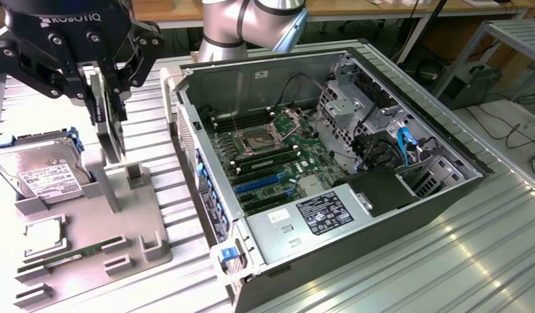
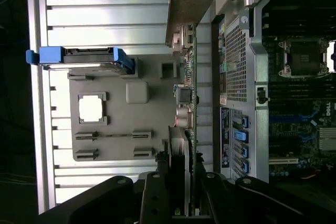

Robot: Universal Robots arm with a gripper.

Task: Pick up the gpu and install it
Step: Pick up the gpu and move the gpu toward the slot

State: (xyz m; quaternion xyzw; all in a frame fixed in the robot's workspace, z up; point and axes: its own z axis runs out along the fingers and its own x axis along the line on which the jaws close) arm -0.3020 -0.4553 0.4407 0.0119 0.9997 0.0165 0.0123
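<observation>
**Hand.** The hand [image 1: 109, 104] pinches the gpu [image 1: 113, 140] at its upper end, with a finger pressed on each face. The grip looks centred.

**Gpu.** It hangs upright and edge-on over the grey fixture [image 1: 128, 228]. Its silver bracket [image 2: 191, 3] is at the end away from the hand. The lower end sits just above the fixture's posts; whether it is fully clear of them cannot be told.

**Step in hand (judged).** The card is being carried from the fixture towards the computer case [image 1: 197, 150]. Good practice here is to keep the card plumb and free of swing, and to confirm the bracket end is clear of the posts before any sideways travel.

**Edges.**
- The hard drive [image 1: 41, 173] stands near the card on the exterior view's left.
- The case's near wall rises between the card and the motherboard [image 1: 276, 150], so the hanging end must pass above that rim.

**Open room.**
- There is free space above the blue slots [image 1: 257, 184].
- In the exterior view, the power supply [image 1: 324, 212] lies along the case's front side, and the cables crowd the right end.
- The ridged surface [image 1: 406, 274] lies bare on the exterior view's right.
</observation>
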